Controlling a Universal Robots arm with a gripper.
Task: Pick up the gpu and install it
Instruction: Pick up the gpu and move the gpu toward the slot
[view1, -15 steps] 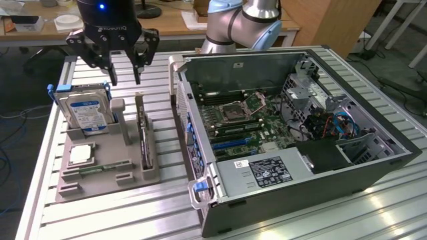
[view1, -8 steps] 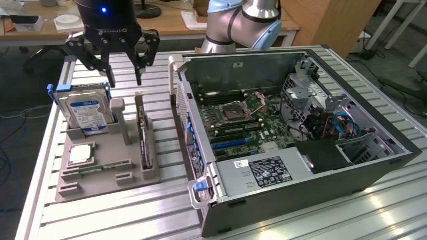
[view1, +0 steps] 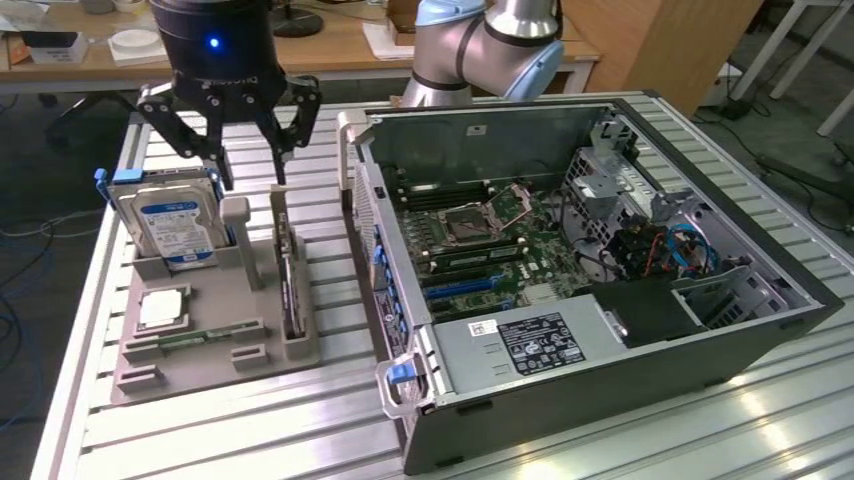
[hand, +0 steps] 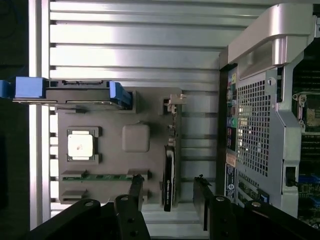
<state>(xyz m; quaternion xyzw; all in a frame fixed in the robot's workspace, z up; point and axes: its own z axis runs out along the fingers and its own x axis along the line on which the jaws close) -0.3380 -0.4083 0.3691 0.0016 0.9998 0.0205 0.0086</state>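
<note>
The gpu (view1: 284, 275) stands on edge in a slot of the grey holder (view1: 254, 300) at the exterior view's left. In the wrist view the gpu (hand: 170, 172) appears edge-on as a thin dark strip with its silver bracket at one end. My gripper (view1: 254, 175) hangs open above the far end of the holder, a little above the card. In the wrist view the gripper (hand: 169, 192) has one finger on either side of the card's line, apart from it. Nothing is held.
On the holder (hand: 150, 120) also sit a silver hard drive (view1: 170, 222) with blue rails, a square processor (view1: 163, 308) and a narrow memory stick (view1: 207, 337). The open computer case (view1: 747, 330) lies at the exterior view's right, its motherboard (view1: 494, 250) exposed. All rests on a slatted metal table (view1: 294, 420).
</note>
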